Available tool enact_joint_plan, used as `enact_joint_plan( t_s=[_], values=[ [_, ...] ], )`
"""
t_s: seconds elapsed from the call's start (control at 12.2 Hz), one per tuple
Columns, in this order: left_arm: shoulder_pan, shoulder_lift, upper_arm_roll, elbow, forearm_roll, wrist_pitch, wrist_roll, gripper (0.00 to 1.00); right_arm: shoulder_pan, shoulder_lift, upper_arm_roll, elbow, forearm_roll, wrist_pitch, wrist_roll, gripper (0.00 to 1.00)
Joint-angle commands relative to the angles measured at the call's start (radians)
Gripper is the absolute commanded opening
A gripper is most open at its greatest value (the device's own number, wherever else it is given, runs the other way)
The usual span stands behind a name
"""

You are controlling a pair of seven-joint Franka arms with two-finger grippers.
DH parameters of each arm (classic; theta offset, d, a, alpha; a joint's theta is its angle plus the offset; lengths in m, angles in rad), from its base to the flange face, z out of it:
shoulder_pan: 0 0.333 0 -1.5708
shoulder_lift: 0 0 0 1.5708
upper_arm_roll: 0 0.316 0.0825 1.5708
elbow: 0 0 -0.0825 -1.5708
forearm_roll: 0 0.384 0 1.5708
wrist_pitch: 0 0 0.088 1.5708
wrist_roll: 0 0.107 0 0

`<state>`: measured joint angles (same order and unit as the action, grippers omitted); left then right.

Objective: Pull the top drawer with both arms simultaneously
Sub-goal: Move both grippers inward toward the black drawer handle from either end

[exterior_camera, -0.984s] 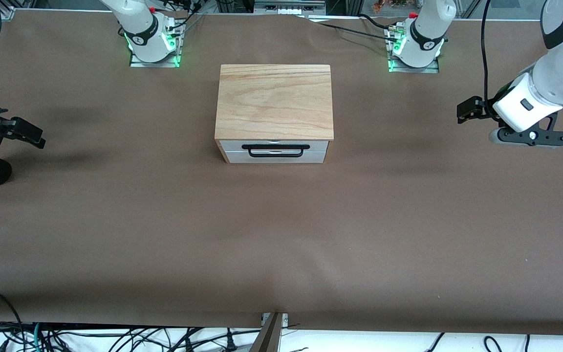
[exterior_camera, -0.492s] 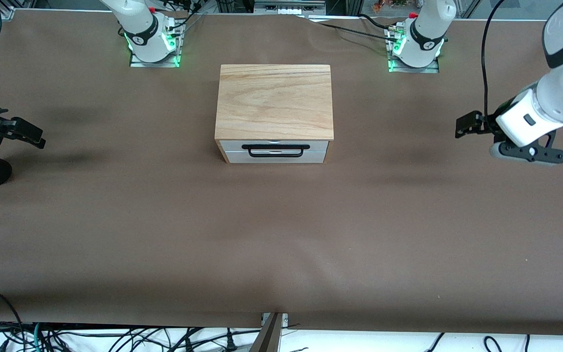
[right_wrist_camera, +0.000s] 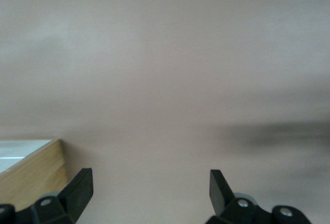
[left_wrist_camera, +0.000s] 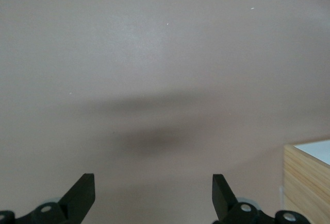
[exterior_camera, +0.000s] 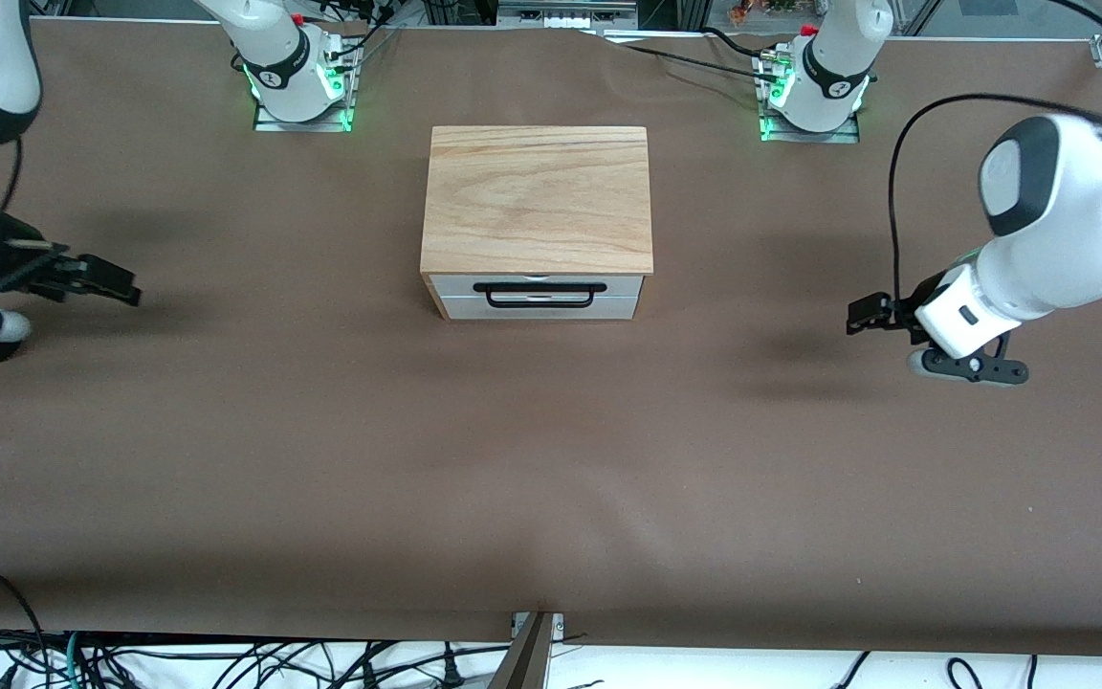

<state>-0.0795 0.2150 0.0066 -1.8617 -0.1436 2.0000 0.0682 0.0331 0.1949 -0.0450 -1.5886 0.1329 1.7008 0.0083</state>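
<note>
Currently top drawer shut in cabinet; left hand and right hand hover well apart from cabinet, fingers spread, empty.

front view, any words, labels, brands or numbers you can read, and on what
None can be read.
Right arm's base: a small black round mark, too small to read.
Left arm's base: the same kind of mark, too small to read.
Cabinet, top drawer and table: no text.
Both wrist views: no text.
</note>
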Motion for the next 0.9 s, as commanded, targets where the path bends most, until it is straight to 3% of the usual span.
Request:
enact_joint_plan(
  t_s=[0.0, 0.16, 0.33, 0.57, 0.82],
  values=[
    [-0.008, -0.014, -0.017, -0.123, -0.08, 0.106, 0.03, 1.0, -0.004, 0.056, -0.004, 0.001, 0.233, -0.012, -0.074, 1.0],
    [-0.008, -0.006, -0.048, -0.177, -0.18, 0.147, 0.034, 1.0, -0.001, 0.095, -0.004, -0.007, 0.38, -0.01, -0.122, 1.0],
    [-0.009, 0.01, -0.075, -0.197, -0.337, 0.157, 0.112, 1.0, -0.001, 0.159, -0.004, -0.03, 0.572, -0.013, -0.294, 1.0],
    [-0.009, 0.075, -0.088, -0.217, -0.69, 0.163, 0.287, 1.0, -0.004, 0.213, -0.004, -0.108, 0.795, -0.01, -0.483, 1.0],
    [-0.013, 0.147, -0.147, -0.209, -1.007, 0.161, 0.434, 1.0, -0.002, 0.268, -0.004, -0.183, 0.992, -0.016, -0.695, 1.0]
  ],
)
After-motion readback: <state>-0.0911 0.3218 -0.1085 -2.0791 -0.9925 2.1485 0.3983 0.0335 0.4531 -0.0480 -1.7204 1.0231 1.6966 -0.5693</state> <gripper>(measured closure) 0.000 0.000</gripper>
